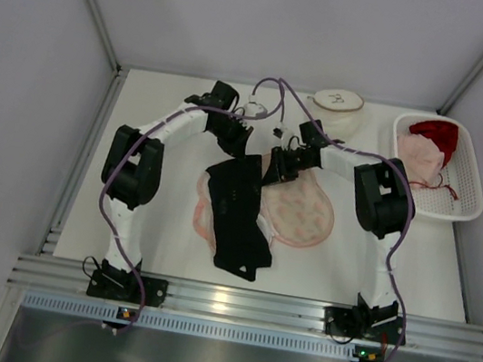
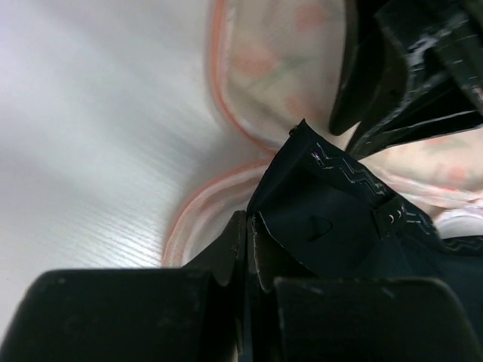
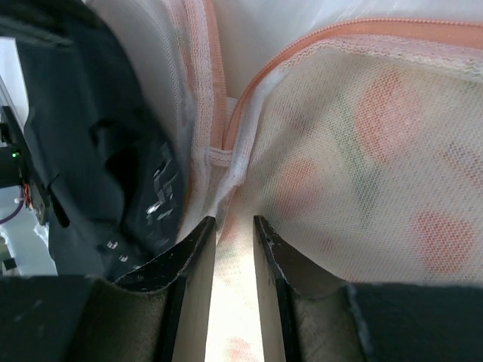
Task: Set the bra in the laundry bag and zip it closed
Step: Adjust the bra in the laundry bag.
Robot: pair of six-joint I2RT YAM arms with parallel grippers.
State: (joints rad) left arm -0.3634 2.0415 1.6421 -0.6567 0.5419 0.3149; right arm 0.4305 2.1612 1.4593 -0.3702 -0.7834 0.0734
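Left gripper (image 2: 246,235): jaws fully closed, pinching a fold of the black bra (image 2: 332,219) at its band end, close to the hook closure with the zigzag stitching. Right gripper (image 3: 235,237): fingers still apart, closing on the laundry bag (image 3: 362,151) mesh, just below the orange zip trim (image 3: 215,83). The pads are still apart, so we read the fabric as not yet gripped.

Outward: both grippers sit close together over the far-centre part of the table (image 1: 145,212). From the left gripper the bra trails toward the near edge, draped over the left part of the bag. We judge that none of it is inside yet. The bag lies flat, mostly right of the bra, with a pink edge also showing on the bra's left. A white basket (image 1: 468,199) holding red and pink garments stands at the far right, well apart.

Handling, our judgement:
- The bra is light, soft and limp, so it will sag and fold. The straps may snag on the mesh or zip.
- The band near the closure is a sound hold, since stitched, doubled fabric is less likely to slip.
- The mesh is thin and slippery, so we prefer holding the stitched trim beside the zip to keep the mouth open
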